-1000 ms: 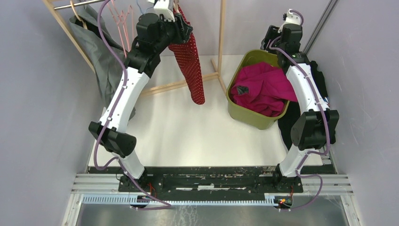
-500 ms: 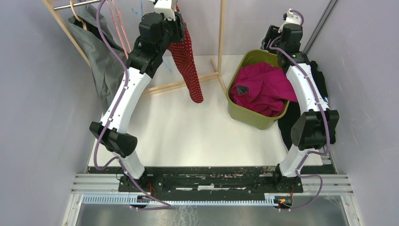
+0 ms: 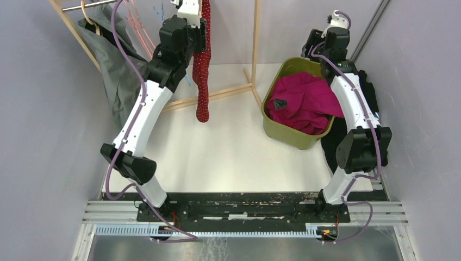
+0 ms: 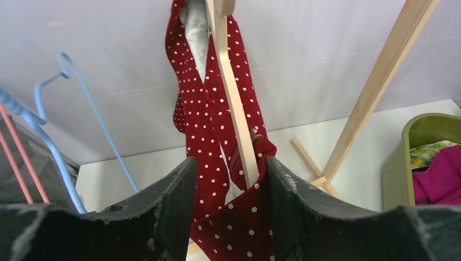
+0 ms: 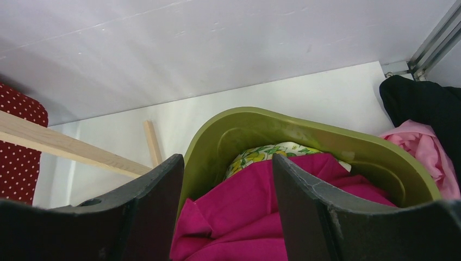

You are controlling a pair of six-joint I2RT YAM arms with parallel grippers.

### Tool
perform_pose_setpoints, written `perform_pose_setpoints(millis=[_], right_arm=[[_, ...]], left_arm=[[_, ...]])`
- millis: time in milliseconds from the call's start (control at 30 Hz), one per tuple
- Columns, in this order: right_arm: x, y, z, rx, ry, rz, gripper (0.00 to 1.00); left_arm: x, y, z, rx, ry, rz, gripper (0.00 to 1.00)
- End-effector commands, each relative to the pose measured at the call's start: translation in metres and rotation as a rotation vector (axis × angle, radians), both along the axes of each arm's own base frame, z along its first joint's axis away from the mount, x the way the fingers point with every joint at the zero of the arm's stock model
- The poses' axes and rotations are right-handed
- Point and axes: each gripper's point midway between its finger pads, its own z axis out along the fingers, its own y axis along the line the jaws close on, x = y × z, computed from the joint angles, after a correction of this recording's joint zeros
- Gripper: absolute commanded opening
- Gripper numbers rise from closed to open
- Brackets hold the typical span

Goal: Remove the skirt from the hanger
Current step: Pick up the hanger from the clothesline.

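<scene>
The skirt (image 3: 202,81), red with white polka dots, hangs in a long narrow fall from the top of the wooden rack (image 3: 254,43) at the back left of the table, its hem just above the white tabletop. In my left wrist view it drapes on both sides of a pale wooden strip (image 4: 231,92), which I take to be part of the hanger; the hook is out of frame.

My left gripper (image 4: 228,168) is raised to the skirt. Red fabric and the wooden strip fill the gap between my 2 fingers (image 4: 174,196), which stand part open around the skirt, not yet closed on it.

Beside it hang a blue wire hanger (image 4: 92,109) and, further left, a grey garment (image 3: 111,65).

My right gripper (image 5: 227,163) hovers over the green bin (image 5: 326,141) at the back right, fingers spread with nothing between them. A magenta garment (image 5: 234,217) already lies in the bin.

Progress, as I judge it: 1 step is done, the reach to the skirt. The skirt is not yet off the hanger. What remains is gripping it, working it free of the wooden strip and carrying it clear.
</scene>
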Motion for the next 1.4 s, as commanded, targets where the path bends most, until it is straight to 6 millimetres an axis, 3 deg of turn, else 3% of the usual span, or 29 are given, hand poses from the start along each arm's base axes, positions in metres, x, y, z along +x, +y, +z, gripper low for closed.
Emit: perform_pose_setpoints(millis=[0, 333, 600, 667, 767, 800, 1033, 1367], right_arm=[[0.004, 0.001, 0.033, 0.018, -0.092, 0.002, 0.66], [0.002, -0.002, 0.038, 0.001, -0.1, -0.004, 0.66], [0.003, -0.006, 0.035, 0.007, -0.093, -0.006, 0.66], [0.003, -0.005, 0.035, 0.01, -0.093, -0.005, 0.66], [0.002, -0.005, 0.034, 0.007, -0.091, -0.004, 0.66], [0.002, -0.005, 0.034, 0.006, -0.09, -0.003, 0.65], [0.002, -0.005, 0.03, 0.003, -0.084, -0.001, 0.65], [0.004, -0.006, 0.024, 0.002, -0.074, -0.005, 0.65]], left_arm=[[0.003, 0.0, 0.034, 0.018, -0.112, -0.011, 0.57], [0.035, -0.025, 0.017, -0.028, -0.103, -0.096, 0.64], [0.054, -0.017, 0.007, -0.053, -0.095, -0.083, 0.66], [0.058, -0.016, 0.01, -0.064, -0.106, -0.084, 0.56], [0.062, -0.014, 0.014, -0.084, -0.117, -0.084, 0.14], [0.063, -0.013, 0.013, -0.088, -0.117, -0.085, 0.04], [0.066, -0.013, 0.018, -0.115, -0.142, -0.132, 0.03], [0.03, 0.004, 0.094, -0.189, -0.413, -0.121, 0.03]])
